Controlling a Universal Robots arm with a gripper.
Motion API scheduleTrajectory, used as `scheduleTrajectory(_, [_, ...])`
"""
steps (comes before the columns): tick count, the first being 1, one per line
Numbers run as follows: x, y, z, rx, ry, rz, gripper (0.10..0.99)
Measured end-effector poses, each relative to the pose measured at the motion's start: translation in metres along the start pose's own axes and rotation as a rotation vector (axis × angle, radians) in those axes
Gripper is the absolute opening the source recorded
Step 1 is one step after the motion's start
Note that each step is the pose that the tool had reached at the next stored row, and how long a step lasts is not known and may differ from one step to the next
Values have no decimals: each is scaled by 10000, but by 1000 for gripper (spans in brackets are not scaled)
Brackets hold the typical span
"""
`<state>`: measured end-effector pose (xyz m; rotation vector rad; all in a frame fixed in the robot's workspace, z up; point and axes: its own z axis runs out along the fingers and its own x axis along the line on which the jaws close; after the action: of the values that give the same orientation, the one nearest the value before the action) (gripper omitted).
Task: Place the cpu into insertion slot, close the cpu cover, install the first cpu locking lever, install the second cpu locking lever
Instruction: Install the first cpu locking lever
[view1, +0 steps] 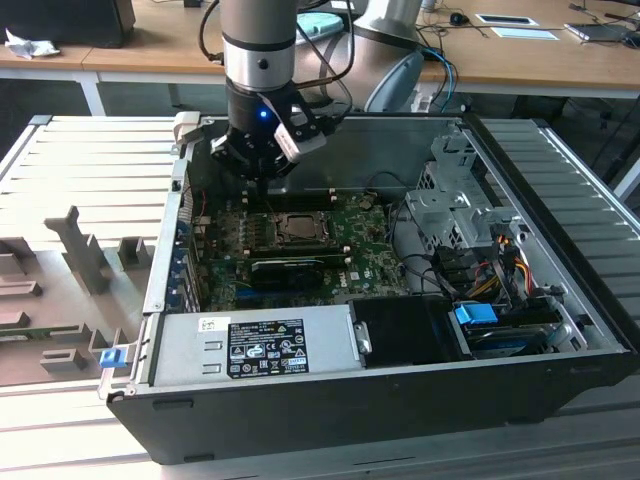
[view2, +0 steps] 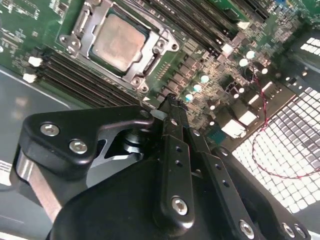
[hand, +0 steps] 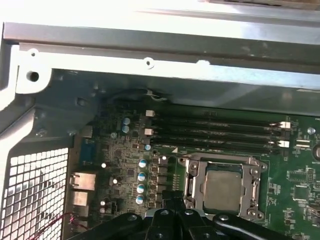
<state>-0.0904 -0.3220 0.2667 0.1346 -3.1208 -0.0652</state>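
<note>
The cpu (hand: 222, 190) sits flat in its socket on the green board (hand: 295, 182), with the cpu cover (hand: 225, 164) lying down around it. In the second wrist view the pincer (view2: 169, 104) hangs just beside the socket's corner, apart from the chip, tips pressed together on nothing. Its black body hides the nearer board, and I cannot tell how the locking levers stand.

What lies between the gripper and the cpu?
Between gripper and cpu: the cpu cover rim and a strip of green board, in the second wrist view.
</note>
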Motion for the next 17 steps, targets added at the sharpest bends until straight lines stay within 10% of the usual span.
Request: scheduleTrajectory(17, [181,15,49,1,0,-9,106])
